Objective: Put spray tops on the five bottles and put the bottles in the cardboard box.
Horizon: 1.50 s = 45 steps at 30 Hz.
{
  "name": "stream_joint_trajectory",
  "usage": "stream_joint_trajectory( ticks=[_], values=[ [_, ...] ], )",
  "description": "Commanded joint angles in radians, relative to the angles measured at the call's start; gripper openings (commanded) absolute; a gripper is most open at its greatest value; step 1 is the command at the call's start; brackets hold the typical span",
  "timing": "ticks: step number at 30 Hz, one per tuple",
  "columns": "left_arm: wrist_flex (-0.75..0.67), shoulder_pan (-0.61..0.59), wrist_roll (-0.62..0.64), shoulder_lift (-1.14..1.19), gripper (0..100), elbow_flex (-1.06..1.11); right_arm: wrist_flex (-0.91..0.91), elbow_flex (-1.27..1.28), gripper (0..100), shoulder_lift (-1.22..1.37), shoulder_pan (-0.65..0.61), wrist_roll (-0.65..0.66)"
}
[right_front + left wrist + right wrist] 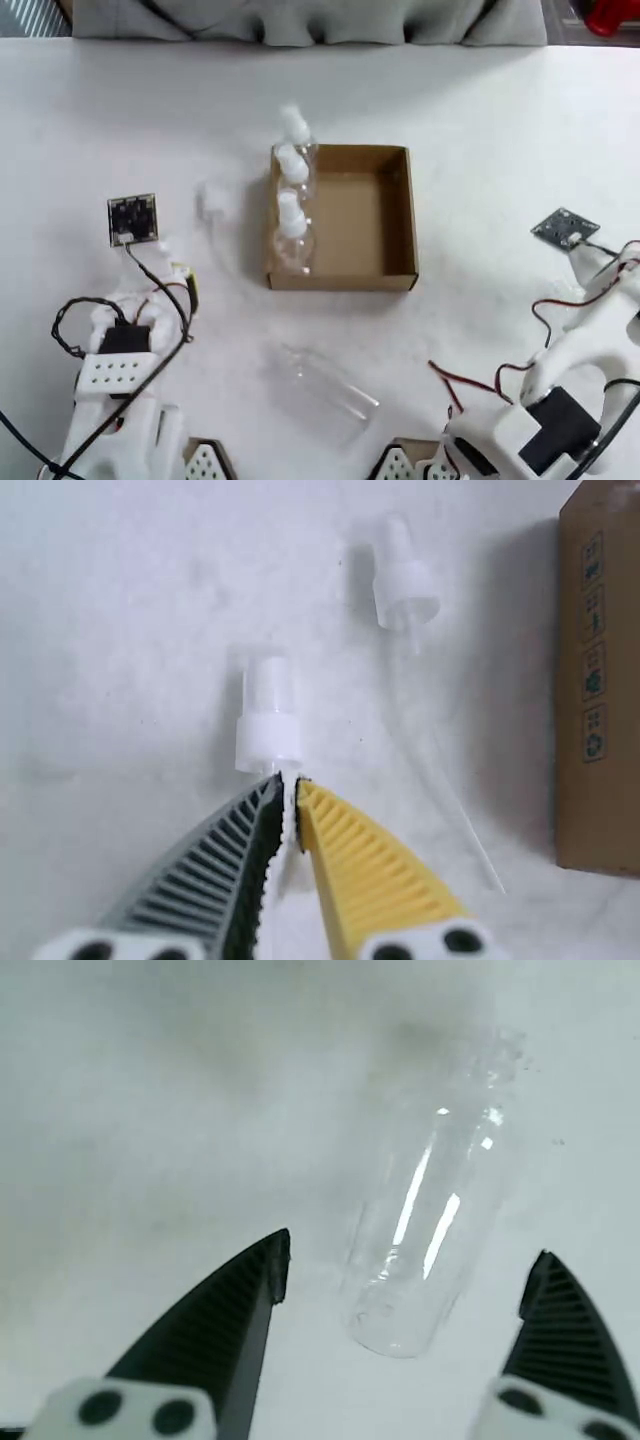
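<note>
White tabletop (500, 120): pinching a white plastic spray top (268, 725) under its collar in the closed left gripper (288, 782), facing a clear plastic bottle (435, 1190) lying near the brown cardboard box (410, 215) with the wide-open right gripper (412, 1245). Could let that round bottle roll away on closing.

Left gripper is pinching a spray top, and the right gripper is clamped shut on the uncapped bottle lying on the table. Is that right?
Not quite. The right gripper is open, its jaws spread wide and clear of the uncapped bottle lying on the table, as the right wrist view shows. The left gripper is indeed pinching a spray top.
</note>
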Motion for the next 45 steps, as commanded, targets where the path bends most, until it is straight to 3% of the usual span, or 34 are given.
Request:
stream_joint_trajectory(
  ticks=[1, 12, 24, 27, 32, 36, 45],
  values=[
    [-0.026, -0.012, -0.006, -0.024, 2, -0.006, -0.166, 0.077, 32.1, -0.047, 0.002, 0.014],
    [-0.026, -0.012, -0.006, -0.024, 2, -0.006, -0.367, 0.107, 32.0, 0.102, -0.045, 0.012],
    [-0.029, -0.012, -0.006, -0.024, 2, -0.006, -0.363, -0.035, 31.3, 0.268, -0.047, 0.012],
    [-0.029, -0.012, -0.006, -0.024, 2, -0.006, -0.363, -0.055, 23.1, 0.280, -0.045, 0.012],
    [-0.031, -0.010, -0.006, -0.024, 2, -0.006, -0.361, -0.072, 1.0, 0.278, -0.045, 0.008],
    [-0.031, -0.010, -0.006, -0.024, 2, -0.006, -0.239, -0.158, 1.2, 0.277, -0.039, -0.005],
    [-0.031, -0.012, -0.006, -0.024, 2, -0.006, 0.111, -0.422, 1.5, 0.154, -0.036, -0.532]
  ],
)
